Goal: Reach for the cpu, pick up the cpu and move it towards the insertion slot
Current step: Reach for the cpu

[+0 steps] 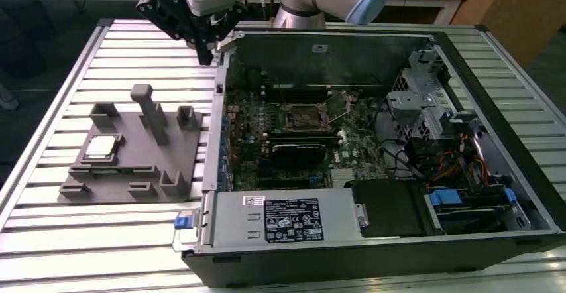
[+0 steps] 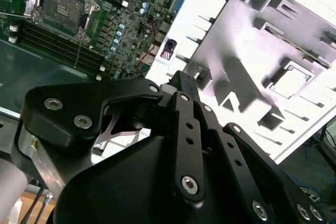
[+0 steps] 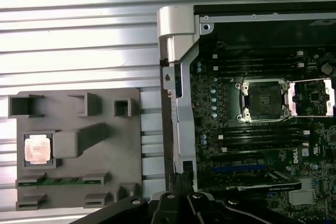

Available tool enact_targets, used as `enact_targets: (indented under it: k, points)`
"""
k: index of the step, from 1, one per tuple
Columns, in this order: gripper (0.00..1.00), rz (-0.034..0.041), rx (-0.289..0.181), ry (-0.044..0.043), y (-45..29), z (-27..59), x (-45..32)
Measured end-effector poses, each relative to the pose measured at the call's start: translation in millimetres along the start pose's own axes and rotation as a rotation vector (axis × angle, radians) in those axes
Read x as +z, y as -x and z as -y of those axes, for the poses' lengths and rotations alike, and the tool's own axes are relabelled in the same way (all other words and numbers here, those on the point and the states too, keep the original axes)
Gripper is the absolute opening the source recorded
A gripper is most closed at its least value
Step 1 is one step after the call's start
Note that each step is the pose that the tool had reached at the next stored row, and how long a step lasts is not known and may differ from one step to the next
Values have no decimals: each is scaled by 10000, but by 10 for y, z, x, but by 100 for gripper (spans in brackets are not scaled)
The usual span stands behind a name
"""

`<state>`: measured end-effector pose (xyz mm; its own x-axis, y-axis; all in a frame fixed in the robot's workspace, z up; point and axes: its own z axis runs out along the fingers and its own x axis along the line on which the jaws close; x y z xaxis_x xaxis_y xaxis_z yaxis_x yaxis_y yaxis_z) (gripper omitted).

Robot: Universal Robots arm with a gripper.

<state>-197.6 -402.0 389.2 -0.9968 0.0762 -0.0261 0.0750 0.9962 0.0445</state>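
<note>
Reaching for the cpu [image 1: 100, 147] is the step in hand, by my judgement; nothing is being lifted yet.

Exterior view, from its left:
- The cpu is lying flat in a square recess near the left edge of the grey plastic fixture [image 1: 137, 152]. The fixture is resting on the slatted metal table [image 1: 53, 240], just beside the open computer case [image 1: 372, 270].
- The gripper [image 1: 205, 53] is hanging above the table at the case's far left corner, well apart from the cpu. It is carrying nothing that I can see. How far it is open I cannot tell.
- The insertion slot [image 1: 307, 115] is sitting in the green motherboard [image 1: 354, 140] near the middle of the case, and nothing is occupying it.

Judgement: finishing the reach is calling for travel toward the fixture's left edge, then a descent square over the chip. The path needs to keep clear of the tall post [image 1: 146, 107] standing near it.

Count: one cpu, one insertion slot, one gripper, one fixture, one tall post, one case.
</note>
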Motion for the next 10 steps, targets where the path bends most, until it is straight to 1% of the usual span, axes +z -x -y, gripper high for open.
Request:
enact_targets:
  k: [10]
  points:
    - [11, 0, 0, 1, -59, 12, 38]
